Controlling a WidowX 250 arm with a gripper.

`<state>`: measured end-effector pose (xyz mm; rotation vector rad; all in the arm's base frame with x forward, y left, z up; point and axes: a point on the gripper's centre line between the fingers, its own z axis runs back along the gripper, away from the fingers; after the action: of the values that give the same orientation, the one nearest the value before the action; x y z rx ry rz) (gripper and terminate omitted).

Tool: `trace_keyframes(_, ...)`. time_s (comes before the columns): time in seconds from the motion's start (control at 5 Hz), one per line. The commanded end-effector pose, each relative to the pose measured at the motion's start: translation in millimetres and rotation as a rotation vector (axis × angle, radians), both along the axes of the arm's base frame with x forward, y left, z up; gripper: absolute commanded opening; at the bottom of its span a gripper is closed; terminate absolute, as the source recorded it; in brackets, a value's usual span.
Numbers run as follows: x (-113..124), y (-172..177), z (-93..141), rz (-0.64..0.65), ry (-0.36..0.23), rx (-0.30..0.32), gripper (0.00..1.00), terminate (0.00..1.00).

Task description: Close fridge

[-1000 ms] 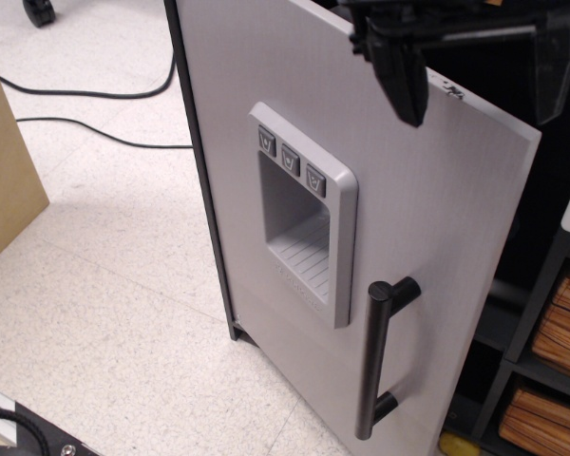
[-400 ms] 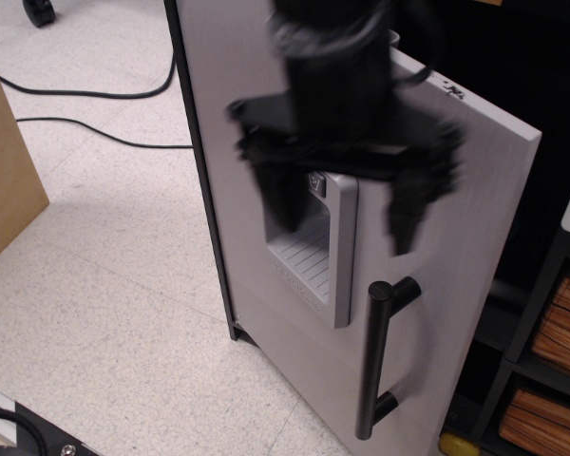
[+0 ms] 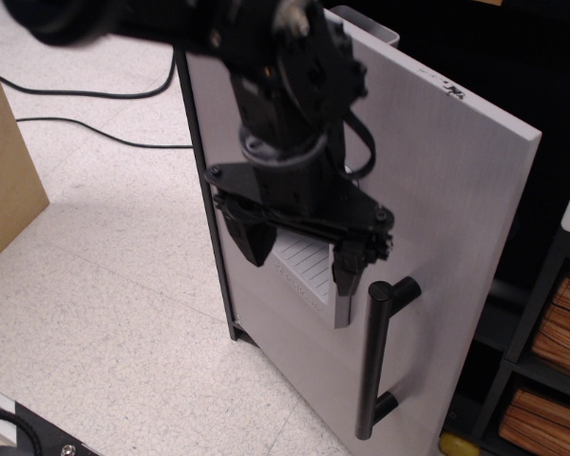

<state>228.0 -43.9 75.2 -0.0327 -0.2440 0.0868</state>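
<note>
So the fridge door (image 3: 427, 218) is the big thing here, light grey, swung out toward me with the cabinet's black inside showing dark behind its top edge. It's nowhere near shut yet. The black arm (image 3: 275, 85) has dropped a lot in the last second: a moment ago only the claw tips poked in at the top of the door, and now the whole wrist is parked right in front of the door face, covering the upper part of the dispenser recess (image 3: 304, 271) and hiding the three buttons. To me that reads as lining up for a push on the panel, or maybe a go at the handle, hard to call.

The gripper (image 3: 302, 255) has its fingers spread apart with nothing between them, one tip left of the recess, the other just left of the black bar handle's top end. Can't tell if it's actually touching the door.

Off to the right, brown wood-grain bins (image 3: 551, 380) in a dark shelf unit. Black cables (image 3: 95, 123) on the floor.

Faint raised lettering below the dispenser recess.
</note>
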Motion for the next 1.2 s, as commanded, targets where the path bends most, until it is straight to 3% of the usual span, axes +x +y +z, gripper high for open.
trace_keyframes(0.0,45,-21,1,0.018,-0.072,-0.023,1.00,0.00)
trace_keyframes(0.6,83,-53,-8,0.033,-0.102,-0.041,1.00,0.00)
trace_keyframes(1.0,110,-63,-7,0.054,-0.170,-0.068,1.00,0.00)
